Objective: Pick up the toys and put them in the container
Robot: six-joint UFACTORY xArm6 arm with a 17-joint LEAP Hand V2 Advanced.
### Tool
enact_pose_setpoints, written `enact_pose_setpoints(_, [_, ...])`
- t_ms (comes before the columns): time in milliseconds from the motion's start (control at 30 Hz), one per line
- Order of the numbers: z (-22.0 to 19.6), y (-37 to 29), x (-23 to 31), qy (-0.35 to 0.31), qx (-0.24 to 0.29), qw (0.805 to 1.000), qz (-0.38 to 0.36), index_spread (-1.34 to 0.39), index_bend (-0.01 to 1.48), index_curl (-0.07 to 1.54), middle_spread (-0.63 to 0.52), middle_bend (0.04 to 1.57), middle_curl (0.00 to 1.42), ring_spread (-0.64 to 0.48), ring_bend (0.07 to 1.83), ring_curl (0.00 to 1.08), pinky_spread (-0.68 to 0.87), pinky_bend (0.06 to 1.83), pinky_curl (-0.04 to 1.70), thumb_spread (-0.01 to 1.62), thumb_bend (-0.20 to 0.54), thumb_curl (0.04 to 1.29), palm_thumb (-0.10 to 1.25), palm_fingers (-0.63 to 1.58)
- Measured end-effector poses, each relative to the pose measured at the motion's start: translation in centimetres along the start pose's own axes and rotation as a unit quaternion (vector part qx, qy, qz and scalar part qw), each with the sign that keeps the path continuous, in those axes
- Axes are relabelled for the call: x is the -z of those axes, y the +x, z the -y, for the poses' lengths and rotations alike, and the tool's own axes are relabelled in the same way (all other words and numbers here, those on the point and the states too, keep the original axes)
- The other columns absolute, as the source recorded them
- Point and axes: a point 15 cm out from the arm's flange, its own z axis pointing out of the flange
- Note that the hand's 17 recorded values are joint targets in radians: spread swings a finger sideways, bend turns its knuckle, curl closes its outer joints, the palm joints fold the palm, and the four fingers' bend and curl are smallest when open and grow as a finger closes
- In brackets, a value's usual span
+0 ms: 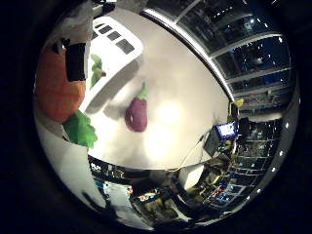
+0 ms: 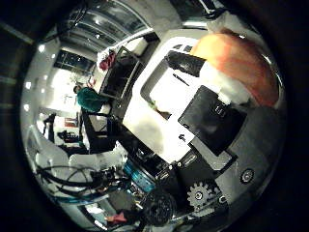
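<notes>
My hand (image 2: 212, 116) is shut on an orange plush toy (image 2: 241, 63) with green leaves (image 1: 80, 129), one black fingertip (image 1: 75, 61) lying across it. The toy fills the edge of both palm views, close to the palm. Beyond it is the white container (image 1: 114, 44) with slotted walls, and something green (image 1: 97, 70) shows at its rim. A purple eggplant toy (image 1: 136, 114) with a green stem lies on the white table (image 1: 185, 97) just beside the container, apart from my hand.
The table's far edge (image 1: 204, 58) runs along dark windows. Off the table are a lit screen (image 1: 226, 129) and cluttered benches. A black box (image 2: 118, 72) stands beyond the container.
</notes>
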Motion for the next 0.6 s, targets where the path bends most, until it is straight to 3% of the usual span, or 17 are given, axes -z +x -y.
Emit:
enact_pose_setpoints(167, [2.8, -2.8, -2.6, 0.036, 0.015, 0.999, 0.005, -0.2, 1.11, 0.61, -0.09, 1.3, 0.58, -0.17, 1.41, 0.57, -0.23, 1.1, 0.92, 0.96, -0.033, 0.48, 0.91, 1.15])
enact_pose_setpoints(200, [3.2, -2.8, -2.9, 0.04, 0.016, 0.999, 0.005, -0.25, 0.94, 0.58, -0.12, 1.25, 0.56, -0.19, 1.37, 0.55, -0.3, 1.08, 0.89, 0.94, -0.039, 0.48, 0.88, 0.96])
enact_pose_setpoints(233, [3.2, -2.9, -3.4, 0.039, 0.019, 0.999, 0.005, -0.34, 0.75, 0.55, -0.16, 1.1, 0.53, -0.24, 1.34, 0.55, -0.37, 1.11, 0.87, 0.94, -0.031, 0.48, 0.87, 0.61])
enact_pose_setpoints(267, [3.1, -2.9, -4.1, 0.031, 0.021, 0.999, 0.004, -0.41, 0.7, 0.52, -0.18, 0.94, 0.47, -0.25, 1.22, 0.5, -0.34, 1.03, 0.84, 0.96, -0.023, 0.48, 0.88, 0.25])
enact_pose_setpoints(300, [2.7, -2.9, -4.8, 0.02, 0.025, 0.999, 0.003, -0.44, 0.72, 0.52, -0.17, 0.88, 0.46, -0.23, 1.13, 0.49, -0.26, 0.96, 0.85, 0.96, -0.027, 0.48, 0.87, 0.04])
enact_pose_setpoints(367, [1.9, -2.8, -5.6, 0.0, 0.035, 0.999, 0.003, -0.48, 0.6, 0.42, -0.11, 0.69, 0.37, -0.13, 0.84, 0.34, -0.02, 0.85, 0.74, 0.98, -0.027, 0.47, 0.86, -0.17])
enact_pose_setpoints(467, [1.2, -1.5, -6.0, -0.012, 0.048, 0.999, 0.002, -0.5, 0.44, 0.35, -0.02, 0.46, 0.3, 0.02, 0.59, 0.25, 0.27, 0.73, 0.62, 0.98, -0.027, 0.46, 0.83, -0.14])
enact_pose_setpoints(600, [0.7, 1.3, -5.5, -0.016, 0.046, 0.999, -0.003, -0.51, 0.38, 0.34, -0.01, 0.36, 0.28, 0.09, 0.53, 0.22, 0.35, 0.68, 0.57, 0.98, -0.029, 0.45, 0.82, -0.11])
